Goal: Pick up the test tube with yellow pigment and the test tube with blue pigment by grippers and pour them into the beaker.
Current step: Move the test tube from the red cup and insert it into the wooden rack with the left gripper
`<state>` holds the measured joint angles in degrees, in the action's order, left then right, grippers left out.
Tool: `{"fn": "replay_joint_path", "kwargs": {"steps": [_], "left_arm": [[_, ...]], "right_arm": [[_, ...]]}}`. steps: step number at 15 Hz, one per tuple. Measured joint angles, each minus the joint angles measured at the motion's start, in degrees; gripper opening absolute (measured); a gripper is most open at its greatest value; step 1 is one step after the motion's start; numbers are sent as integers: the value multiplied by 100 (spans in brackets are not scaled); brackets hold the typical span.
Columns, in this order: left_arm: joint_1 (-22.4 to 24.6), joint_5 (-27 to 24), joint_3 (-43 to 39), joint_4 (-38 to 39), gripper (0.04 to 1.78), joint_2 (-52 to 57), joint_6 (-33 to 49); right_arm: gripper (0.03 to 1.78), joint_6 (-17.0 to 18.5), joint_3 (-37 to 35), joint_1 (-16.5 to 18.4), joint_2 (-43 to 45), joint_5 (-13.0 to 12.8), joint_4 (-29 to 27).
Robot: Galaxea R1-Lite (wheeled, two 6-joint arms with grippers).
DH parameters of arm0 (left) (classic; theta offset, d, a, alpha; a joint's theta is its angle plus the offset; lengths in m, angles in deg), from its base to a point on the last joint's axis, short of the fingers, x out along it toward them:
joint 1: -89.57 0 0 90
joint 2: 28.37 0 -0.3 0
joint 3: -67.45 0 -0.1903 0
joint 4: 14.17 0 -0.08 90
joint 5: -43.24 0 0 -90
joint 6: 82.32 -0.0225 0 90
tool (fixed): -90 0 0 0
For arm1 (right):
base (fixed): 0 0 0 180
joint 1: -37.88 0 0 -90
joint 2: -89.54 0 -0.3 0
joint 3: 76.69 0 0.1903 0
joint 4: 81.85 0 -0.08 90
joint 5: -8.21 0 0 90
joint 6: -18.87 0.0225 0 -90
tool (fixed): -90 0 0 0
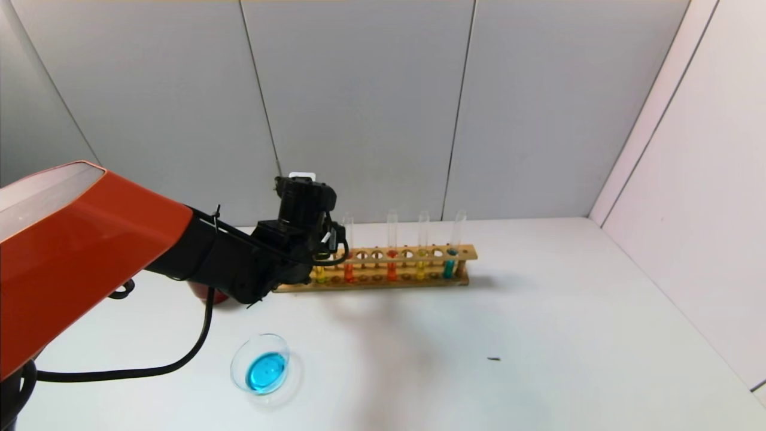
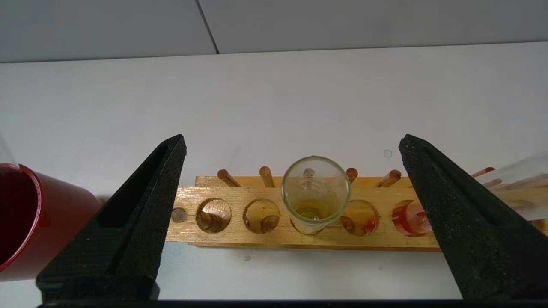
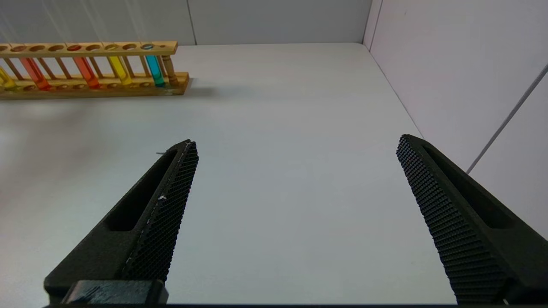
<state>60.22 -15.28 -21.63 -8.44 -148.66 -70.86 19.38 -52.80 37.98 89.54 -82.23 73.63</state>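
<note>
The test tube with yellow pigment (image 2: 315,192) stands upright in the wooden rack (image 2: 239,233), third hole from the rack's left end. My left gripper (image 2: 293,139) is open and hangs right above it, one finger on each side, well apart from the glass. In the head view my left gripper (image 1: 311,239) covers most of this tube (image 1: 320,274). The beaker (image 1: 261,365) sits on the table in front and holds bright blue liquid. The test tube with blue pigment stands at the rack's right end. My right gripper (image 3: 294,141) is open and empty over bare table, out of the head view.
The rack (image 1: 389,276) also holds two orange-red tubes (image 1: 348,269) and a second yellow tube (image 1: 421,266). A dark red cup (image 2: 25,222) stands just left of the rack. Walls close the back and right.
</note>
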Motion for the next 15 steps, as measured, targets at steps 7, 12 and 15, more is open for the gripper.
{"fn": "replay_joint_path", "kwargs": {"steps": [7, 12, 15], "left_arm": [[21, 11, 12, 15, 122, -69, 11], [7, 0, 9, 15, 38, -77, 17], [-26, 2, -10, 26, 34, -74, 35]], "right_arm": [[170, 1, 0, 0, 0, 0, 1], [170, 0, 0, 0, 0, 0, 1], [170, 1, 0, 0, 0, 0, 0]]}}
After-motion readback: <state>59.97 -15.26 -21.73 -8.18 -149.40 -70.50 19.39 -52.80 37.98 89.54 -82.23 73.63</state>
